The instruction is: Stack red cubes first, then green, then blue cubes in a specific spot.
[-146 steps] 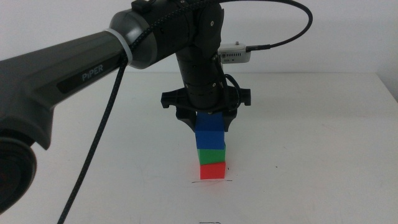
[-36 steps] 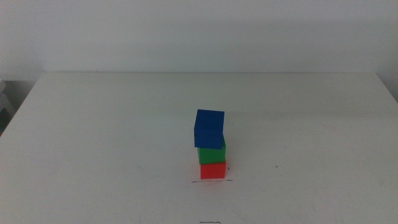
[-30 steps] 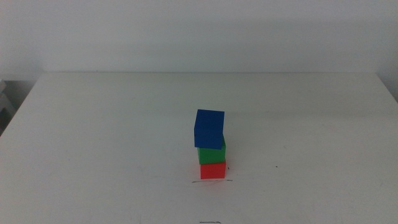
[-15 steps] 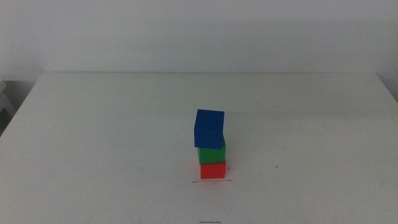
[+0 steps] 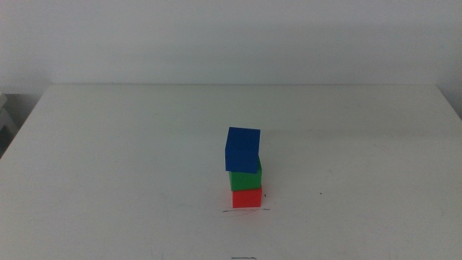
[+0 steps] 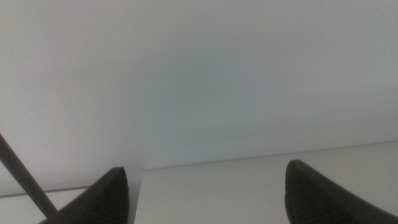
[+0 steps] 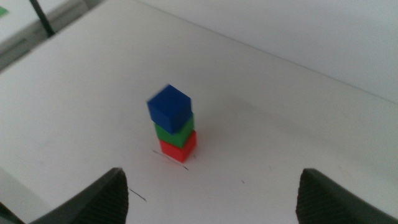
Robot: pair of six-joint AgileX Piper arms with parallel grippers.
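Your white table [image 5: 108, 159] fills most of the middle view, and neither arm reaches into that picture.

The left gripper [image 6: 208, 196] hangs off to the side of the work: its wrist view shows only a pale wall and a table edge between its two dark jaws, which stand spread wide with nothing between them. The right gripper [image 7: 211, 199] is held back from the stack and looks down on it from a distance; its jaws are also spread wide and hold nothing, with the stack well apart from them.

Look at the stack next. It stands a little right of the table's centre in the middle view, three cubes high.

The blue cube [image 5: 242, 149] [image 7: 169, 106] is on top. You can see it is turned relative to the cube beneath it and overhangs that cube toward the left side of the middle view.

The green cube [image 5: 245, 178] [image 7: 175, 133] sits in the middle, touching the blue cube above and the red cube below.

The red cube [image 5: 247, 197] [image 7: 177, 148] is at the bottom, resting on the table.

Smallest of all, the thin dark pen stroke [image 5: 245, 211] [image 7: 170, 157] runs along the table just at the near foot of the red cube, about one and a half times as wide as the cube itself.
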